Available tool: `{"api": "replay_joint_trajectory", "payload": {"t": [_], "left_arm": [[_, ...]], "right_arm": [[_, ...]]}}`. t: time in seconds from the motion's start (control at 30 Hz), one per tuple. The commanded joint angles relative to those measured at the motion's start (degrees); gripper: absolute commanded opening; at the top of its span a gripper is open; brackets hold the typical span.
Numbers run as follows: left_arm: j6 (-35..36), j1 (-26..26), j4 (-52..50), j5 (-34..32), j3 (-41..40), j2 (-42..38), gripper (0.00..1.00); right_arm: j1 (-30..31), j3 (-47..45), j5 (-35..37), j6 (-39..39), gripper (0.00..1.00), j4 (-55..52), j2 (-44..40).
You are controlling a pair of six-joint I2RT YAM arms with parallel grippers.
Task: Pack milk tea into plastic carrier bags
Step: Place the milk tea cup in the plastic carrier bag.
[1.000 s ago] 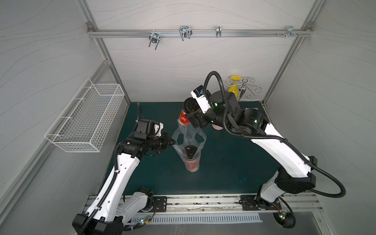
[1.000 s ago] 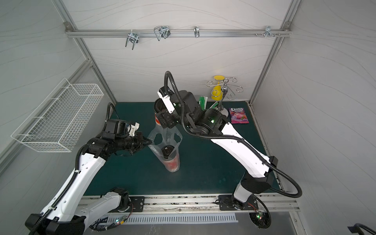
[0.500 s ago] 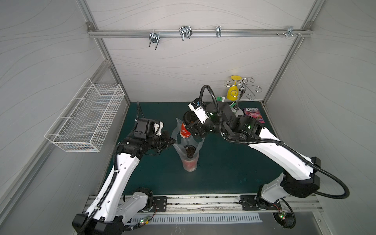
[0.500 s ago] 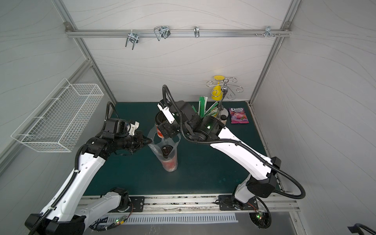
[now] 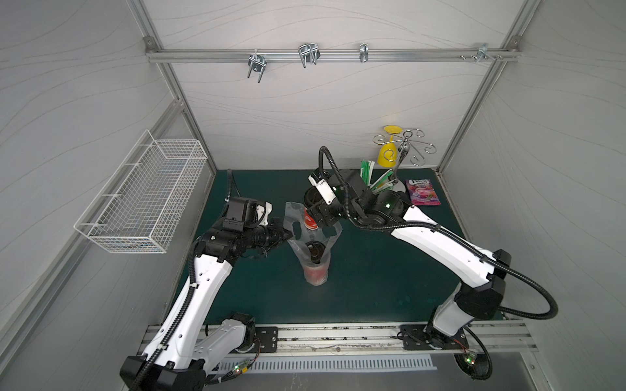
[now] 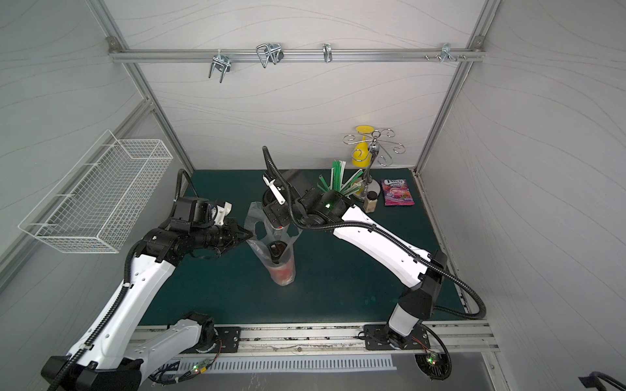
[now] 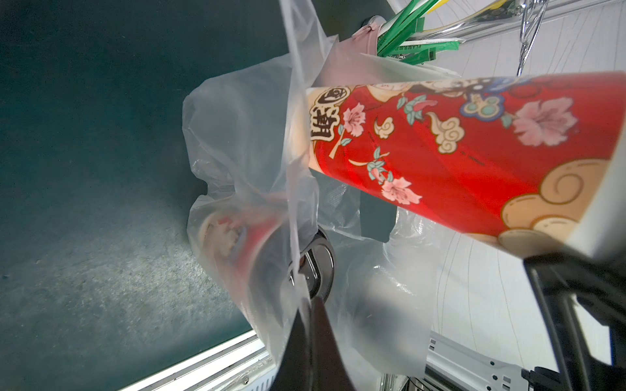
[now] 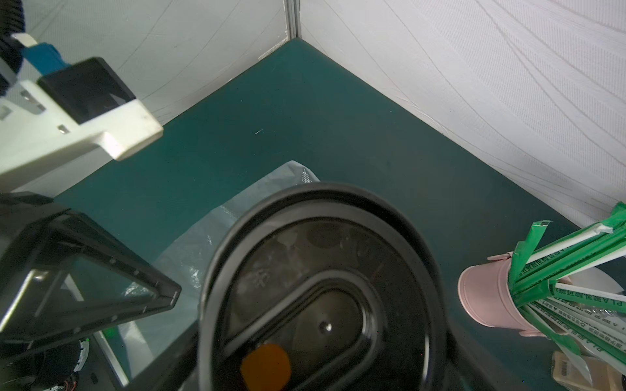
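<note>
The clear bag [image 5: 290,212] stood mid-mat, one red, black-lidded cup [image 5: 315,272] upright inside. The left gripper [image 5: 286,234] was pinched shut on its rim. The right gripper [image 5: 316,216] clasped the second cup [image 5: 310,222], tilted, at the bag's mouth.

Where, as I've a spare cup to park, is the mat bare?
Bare mat lies between the bagged cup and the front rail, and in the far corner behind the left gripper. Crowded: the far right corner, with straws, rack and snack packet.
</note>
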Motion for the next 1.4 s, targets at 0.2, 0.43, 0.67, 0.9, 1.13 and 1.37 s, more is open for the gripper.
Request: {"api": "replay_joint_trajectory", "payload": {"t": [0.2,0.43,0.67,0.9,1.13,1.37], "left_arm": [[-0.08,0.25,1.98,0.02,3.56,0.72,0.54],[1.91,0.25,1.53,-6.42,7.49,4.40,0.70],[5.05,0.33,-2.85,-16.06,10.06,9.47,0.71],[2.34,0.52,2.51,-13.21,11.05,14.63,0.68],[1.31,0.51,5.86,-11.83,11.39,16.25,0.19],[2.11,0.52,5.35,-11.56,13.94,17.39,0.00]], "right_arm": [[0.49,-2.69,-0.75,0.32,0.87,5.85,0.68],[0.43,-3.32,-0.42,0.83,0.88,6.64,1.02],[0.32,-6.02,-0.47,-0.20,0.89,8.29,-1.20],[0.23,-9.80,-1.84,-0.54,0.89,12.05,-3.48],[-0.17,-9.48,-2.79,-0.73,0.89,12.48,-2.35],[-0.21,-9.71,-1.79,-0.86,0.89,12.58,-1.04]]}}
